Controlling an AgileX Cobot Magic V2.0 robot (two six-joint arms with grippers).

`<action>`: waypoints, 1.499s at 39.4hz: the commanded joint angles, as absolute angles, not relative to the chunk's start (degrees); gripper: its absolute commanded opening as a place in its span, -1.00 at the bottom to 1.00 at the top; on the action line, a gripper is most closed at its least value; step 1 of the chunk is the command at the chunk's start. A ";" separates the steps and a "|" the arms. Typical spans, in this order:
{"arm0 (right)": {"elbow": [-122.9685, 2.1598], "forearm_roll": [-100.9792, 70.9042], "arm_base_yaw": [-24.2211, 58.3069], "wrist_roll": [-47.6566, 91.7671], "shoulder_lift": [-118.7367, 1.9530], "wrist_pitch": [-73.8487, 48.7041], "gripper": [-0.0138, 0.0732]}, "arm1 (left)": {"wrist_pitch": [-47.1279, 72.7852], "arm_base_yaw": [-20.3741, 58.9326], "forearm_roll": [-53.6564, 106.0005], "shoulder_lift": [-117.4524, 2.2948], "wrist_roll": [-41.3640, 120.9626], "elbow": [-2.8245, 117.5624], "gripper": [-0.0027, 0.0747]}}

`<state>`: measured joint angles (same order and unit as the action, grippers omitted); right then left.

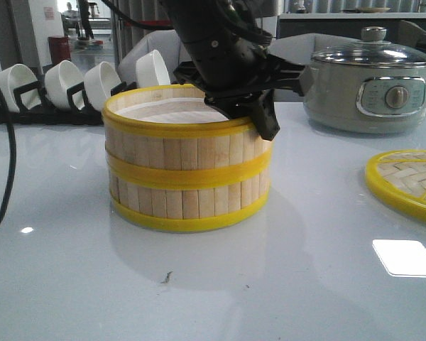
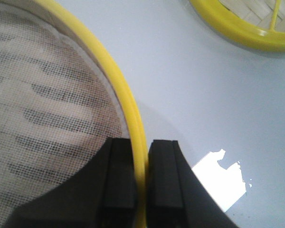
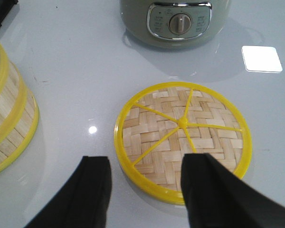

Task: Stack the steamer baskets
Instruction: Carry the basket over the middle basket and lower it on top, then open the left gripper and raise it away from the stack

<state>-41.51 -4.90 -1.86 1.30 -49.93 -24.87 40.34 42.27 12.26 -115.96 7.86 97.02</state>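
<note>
Two round pale bamboo steamer baskets with bright yellow plastic rims [image 1: 187, 160] stand stacked one on the other near the middle of the glossy white desk [image 1: 284, 284], the yellow bands lining up at the seam. A white mesh liner [image 2: 42, 109] covers the slatted floor of the upper basket. The left hand [image 2: 141, 183], black and blocky, comes down over the far right side of the stack, and its two fingers [image 2: 118, 178] pinch the top yellow rim between them, one inside the ring and one outside.

To the right of the stack a flat woven bamboo lid with a yellow rim and yellow spokes [image 3: 183, 140] lies on the desk. The right hand [image 3: 147, 190] hovers above its near edge, spread wide and gripping nothing.

Farther back on the right sits a grey-green electric pot with a glass lid and a dial on its front [image 1: 373, 85]. Along the far left a dark rack holds a row of white bowls tipped on their sides [image 1: 71, 84].
</note>
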 commanded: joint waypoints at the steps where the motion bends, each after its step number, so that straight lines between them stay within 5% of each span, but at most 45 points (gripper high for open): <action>1: -43.47 -4.36 -1.79 1.71 -49.54 -20.60 0.34 | 34.20 43.05 14.48 -111.69 8.04 99.27 -0.54; 11: -43.47 -4.36 -1.79 1.71 -49.54 -20.65 0.34 | 34.54 42.93 13.98 -111.59 8.04 103.06 0.28; 33: -43.47 -4.36 -1.79 1.71 -49.54 -21.64 0.34 | 36.79 42.73 11.92 -110.49 8.04 106.03 0.30; 38: -43.47 -4.36 -1.79 1.71 -49.54 -21.74 0.34 | 37.78 42.58 8.61 -109.27 7.95 109.30 0.09; 43: -43.47 -4.36 -1.79 1.71 -49.54 -21.74 0.34 | 39.91 41.49 6.86 -107.71 8.18 113.34 -0.76; 45: -43.47 -4.36 -1.79 1.71 -49.54 -21.74 0.34 | 40.02 40.50 6.59 -106.72 8.19 114.57 -0.61; 59: -43.47 -4.36 -1.79 1.71 -49.54 -21.74 0.34 | 38.93 26.03 8.08 -96.31 7.71 115.79 -0.66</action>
<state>-41.51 -4.90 -1.86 1.30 -49.93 -25.45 43.32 29.52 6.94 -102.57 8.19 113.65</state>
